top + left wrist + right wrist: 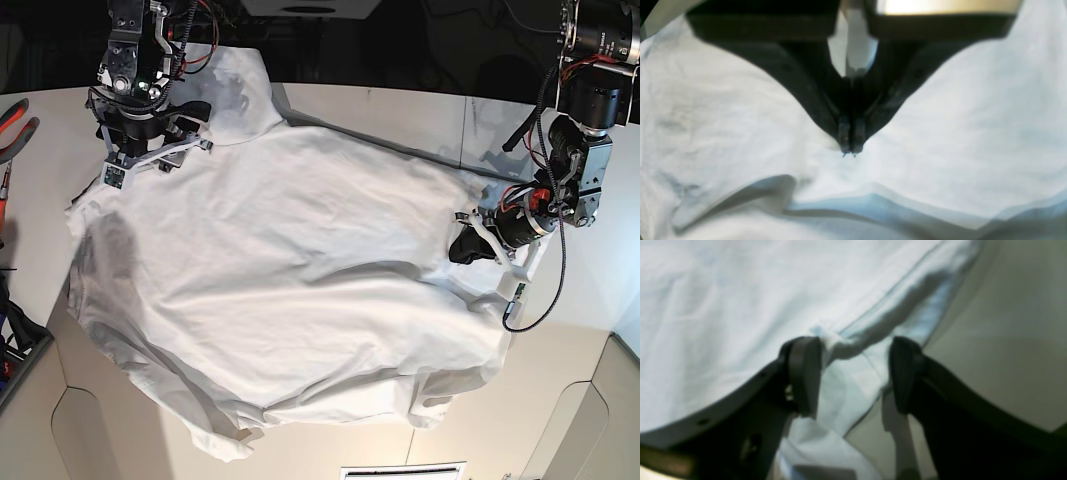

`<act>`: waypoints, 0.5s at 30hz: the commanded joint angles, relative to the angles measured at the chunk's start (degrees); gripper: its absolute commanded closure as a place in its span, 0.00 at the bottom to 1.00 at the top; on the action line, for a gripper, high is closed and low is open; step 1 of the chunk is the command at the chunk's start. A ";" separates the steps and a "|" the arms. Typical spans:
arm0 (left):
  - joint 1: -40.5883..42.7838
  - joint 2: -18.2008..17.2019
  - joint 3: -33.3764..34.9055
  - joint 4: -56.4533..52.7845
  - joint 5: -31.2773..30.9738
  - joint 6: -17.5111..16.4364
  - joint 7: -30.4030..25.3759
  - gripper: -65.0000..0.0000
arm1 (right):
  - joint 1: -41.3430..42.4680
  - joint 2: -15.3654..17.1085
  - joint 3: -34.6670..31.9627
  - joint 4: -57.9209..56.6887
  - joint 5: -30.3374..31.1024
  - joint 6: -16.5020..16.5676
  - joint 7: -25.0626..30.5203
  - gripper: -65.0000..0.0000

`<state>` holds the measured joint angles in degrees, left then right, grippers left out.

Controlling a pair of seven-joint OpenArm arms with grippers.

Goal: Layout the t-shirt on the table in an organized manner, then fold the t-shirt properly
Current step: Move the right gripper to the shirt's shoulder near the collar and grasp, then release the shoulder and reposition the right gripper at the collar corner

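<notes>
The white t-shirt (290,270) lies spread and wrinkled over most of the table (360,105), with its hem bunched at the front. My left gripper (467,247) is at the shirt's right edge. In the left wrist view it (850,151) is shut, its tips meeting in a small pucker of the t-shirt (957,133). My right gripper (150,152) is at the far left corner of the shirt. It (855,373) stands open, its fingers (803,373) on either side of a rolled edge of the t-shirt (740,306), beside bare table (1007,340).
Red-handled pliers (15,120) lie at the table's left edge, with dark gear (12,345) below them. A thin dark seam (462,135) crosses the tabletop at the back right. Rounded cut-outs (95,435) mark the front edge.
</notes>
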<state>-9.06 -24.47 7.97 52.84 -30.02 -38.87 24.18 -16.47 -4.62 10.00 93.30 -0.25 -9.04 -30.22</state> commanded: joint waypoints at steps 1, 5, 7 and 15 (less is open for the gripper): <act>0.35 -0.31 0.42 -0.28 2.38 -0.44 4.09 1.00 | 0.22 0.02 0.00 0.59 -0.22 0.31 0.48 0.49; 0.35 -0.31 0.44 -0.28 2.38 -0.44 4.09 1.00 | 0.48 0.04 0.00 0.68 -0.87 1.92 0.22 0.73; 0.35 -0.31 0.44 -0.28 2.38 -0.44 4.09 1.00 | 0.57 0.07 0.00 0.83 -0.90 1.92 -0.02 0.92; 0.35 -0.31 0.44 -0.28 2.38 -0.44 4.11 1.00 | 0.52 0.55 0.00 3.65 -5.18 1.81 -4.83 1.00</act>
<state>-9.06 -24.45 7.97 52.84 -30.04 -38.89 24.21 -16.19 -4.43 10.00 95.83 -5.04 -7.07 -35.75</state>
